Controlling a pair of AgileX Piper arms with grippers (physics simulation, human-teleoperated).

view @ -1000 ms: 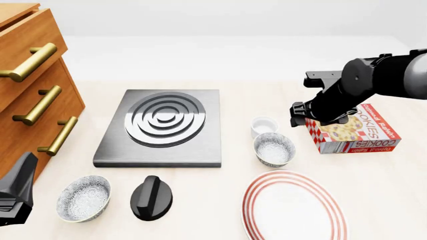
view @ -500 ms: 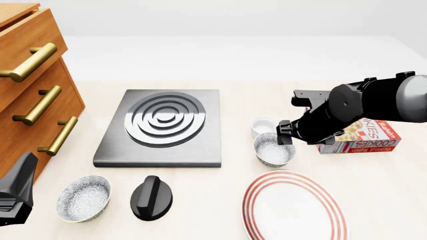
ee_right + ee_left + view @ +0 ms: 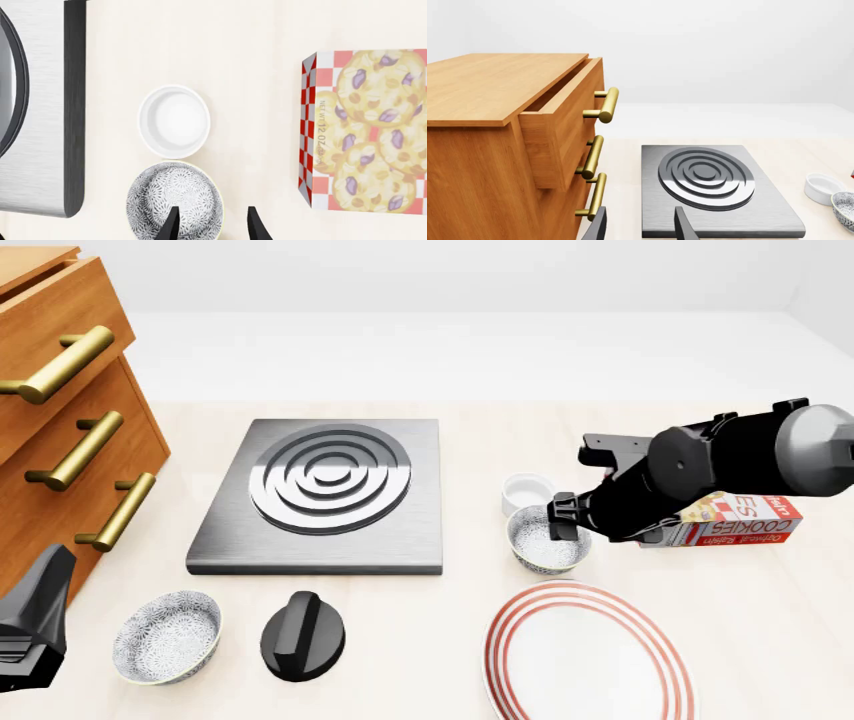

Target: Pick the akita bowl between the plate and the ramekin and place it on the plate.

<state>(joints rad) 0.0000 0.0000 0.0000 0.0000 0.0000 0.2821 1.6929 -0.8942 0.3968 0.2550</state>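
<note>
The akita bowl [image 3: 542, 542], speckled grey-white, sits between the small white ramekin [image 3: 527, 490] and the red-ringed plate [image 3: 587, 652]. My right gripper [image 3: 566, 521] hangs low over the bowl's right side. In the right wrist view the right gripper [image 3: 212, 228] is open. One of its fingers [image 3: 171, 225] is over the inside of the bowl [image 3: 175, 202] and the other is outside the rim, with the ramekin [image 3: 174, 121] just beyond. My left gripper [image 3: 640, 229] is open and holds nothing, low at the front left [image 3: 34, 630].
A look-alike speckled bowl [image 3: 167, 636] and a black knob [image 3: 303, 636] lie at the front left. The grey stove plate [image 3: 320, 495] sits mid-table. A cookie box [image 3: 747, 520] lies right of my right arm. A wooden drawer cabinet [image 3: 60, 420] stands at the left.
My right gripper has moved left and down, from over the cookie box to the akita bowl's rim. The left arm has stayed still.
</note>
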